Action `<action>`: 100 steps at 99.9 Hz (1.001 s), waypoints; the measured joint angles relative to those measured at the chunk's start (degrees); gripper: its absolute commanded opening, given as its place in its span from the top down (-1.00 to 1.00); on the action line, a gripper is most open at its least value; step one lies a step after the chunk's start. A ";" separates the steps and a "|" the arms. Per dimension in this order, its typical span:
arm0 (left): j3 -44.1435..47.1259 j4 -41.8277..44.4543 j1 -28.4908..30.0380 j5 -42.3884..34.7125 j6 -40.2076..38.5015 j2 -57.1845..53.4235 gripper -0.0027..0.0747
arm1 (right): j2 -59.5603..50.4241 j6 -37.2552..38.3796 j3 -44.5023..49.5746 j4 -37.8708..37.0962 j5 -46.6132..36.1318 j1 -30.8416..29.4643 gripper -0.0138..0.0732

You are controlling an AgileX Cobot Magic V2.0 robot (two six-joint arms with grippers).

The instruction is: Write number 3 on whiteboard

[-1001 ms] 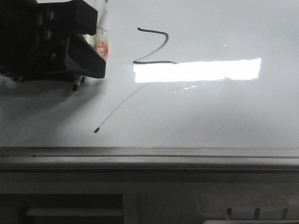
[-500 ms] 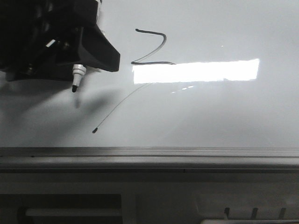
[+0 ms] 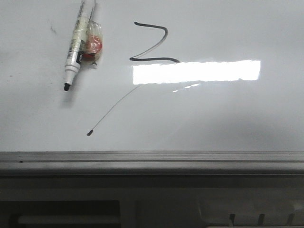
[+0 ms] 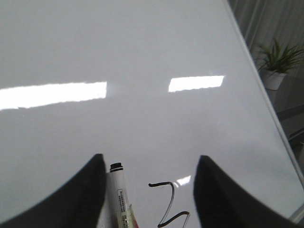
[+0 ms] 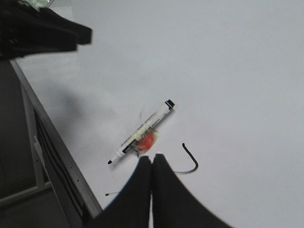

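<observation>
The number 3 [image 3: 152, 45] is a black squiggle on the whiteboard [image 3: 228, 114], with a thin tail that ends in a dot [image 3: 89, 133]. A white black-tipped marker pen [image 3: 76, 42] with a red wad taped to it [image 3: 93, 45] lies flat on the board to the left of the number. No gripper shows in the front view. My left gripper [image 4: 149, 159] is open and empty above the board; the pen [image 4: 118, 190] lies close by one finger and the number [image 4: 166, 204] between the fingers. My right gripper [image 5: 152, 157] is shut and empty, above the pen [image 5: 142, 130] and the number [image 5: 190, 161].
A grey metal edge rail [image 3: 152, 159] runs along the board's near side, with a lower shelf below it. A bright rectangular reflection [image 3: 197, 71] lies right of the number. The left arm [image 5: 42, 31] shows dark in the right wrist view. A potted plant [image 4: 275, 59] stands beyond the board's edge.
The left gripper held the pen over the board's left part; it has let go and left the front view. The pen now lies flat on the board.
</observation>
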 measured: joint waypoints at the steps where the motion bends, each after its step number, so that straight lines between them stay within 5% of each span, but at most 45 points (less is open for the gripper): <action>1: 0.14 0.01 0.01 0.22 0.10 -1.07 0.58 | -0.21 0.10 0.64 0.00 -0.37 -0.14 0.80; 8: 1.25 0.88 0.85 2.69 0.09 -6.03 0.99 | -1.91 1.05 4.01 0.00 -2.53 -0.99 0.80; 40: 11.21 9.96 7.24 16.07 0.24 -22.45 0.99 | -7.23 2.38 20.54 1.04 -12.90 -4.65 0.80; 100: 14.17 10.94 8.34 17.71 0.47 -24.67 0.99 | -7.45 2.51 26.77 1.27 -14.26 -4.78 0.80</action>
